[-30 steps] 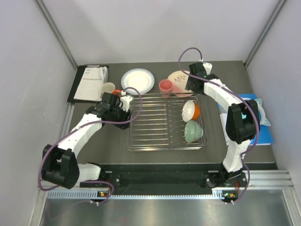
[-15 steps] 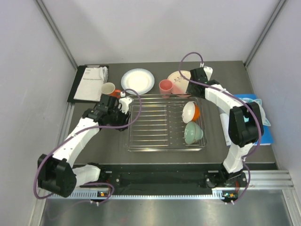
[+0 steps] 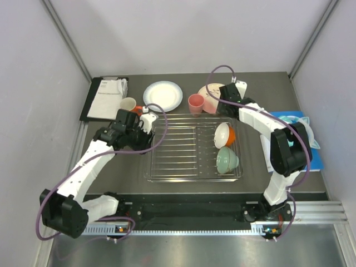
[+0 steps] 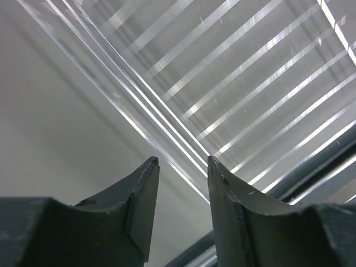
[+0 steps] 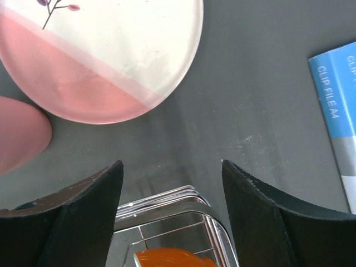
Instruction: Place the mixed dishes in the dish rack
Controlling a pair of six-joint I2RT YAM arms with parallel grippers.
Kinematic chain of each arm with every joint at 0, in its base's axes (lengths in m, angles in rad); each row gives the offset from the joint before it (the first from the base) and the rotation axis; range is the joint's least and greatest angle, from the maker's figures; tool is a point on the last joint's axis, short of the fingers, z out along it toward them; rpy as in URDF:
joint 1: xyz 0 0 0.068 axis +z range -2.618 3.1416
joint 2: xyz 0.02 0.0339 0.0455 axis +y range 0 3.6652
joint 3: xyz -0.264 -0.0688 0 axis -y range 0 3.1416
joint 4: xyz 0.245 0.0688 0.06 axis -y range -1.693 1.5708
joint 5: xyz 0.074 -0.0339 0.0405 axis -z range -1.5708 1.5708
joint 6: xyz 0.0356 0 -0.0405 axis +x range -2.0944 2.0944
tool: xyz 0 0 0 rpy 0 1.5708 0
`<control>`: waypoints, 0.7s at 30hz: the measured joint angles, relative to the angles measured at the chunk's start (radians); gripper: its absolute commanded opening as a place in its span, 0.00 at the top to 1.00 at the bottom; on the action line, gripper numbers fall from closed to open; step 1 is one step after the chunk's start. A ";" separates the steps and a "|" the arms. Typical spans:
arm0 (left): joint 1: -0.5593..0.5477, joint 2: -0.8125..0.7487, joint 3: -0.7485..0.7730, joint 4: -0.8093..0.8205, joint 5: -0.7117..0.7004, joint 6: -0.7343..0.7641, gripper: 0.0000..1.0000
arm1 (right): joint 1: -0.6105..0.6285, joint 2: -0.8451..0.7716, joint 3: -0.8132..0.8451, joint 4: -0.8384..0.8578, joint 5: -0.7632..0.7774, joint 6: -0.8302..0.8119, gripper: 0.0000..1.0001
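The dish rack (image 3: 172,153) is seen at the centre of the table (image 3: 119,169), with the white bowl (image 3: 222,133) and mint-green bowl (image 3: 226,160) set at its 3 o'clock side. The left tool (image 4: 182,159) is held partly open and empty over the rack's 10 o'clock corner. The right tool (image 5: 171,164) is spread wide and empty over the 1 o'clock corner.

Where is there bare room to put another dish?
The rack is bare left and middle, up to the white bowl and green bowl at its right. The table in front is free. Behind, mug, white plate, pink cup and flowered plate crowd.
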 measured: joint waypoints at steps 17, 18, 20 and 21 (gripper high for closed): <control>0.127 0.628 0.749 0.219 -0.253 -0.010 0.21 | 0.006 0.108 0.523 -0.176 -0.008 -0.008 0.12; 0.146 0.701 0.808 0.221 -0.244 -0.025 0.22 | 0.006 0.125 0.549 -0.153 -0.038 -0.008 0.12; 0.180 0.813 0.908 0.217 -0.230 -0.052 0.23 | 0.006 0.156 0.565 -0.095 -0.104 -0.009 0.12; 0.197 0.869 0.956 0.216 -0.217 -0.067 0.23 | 0.006 0.172 0.565 -0.066 -0.144 -0.011 0.12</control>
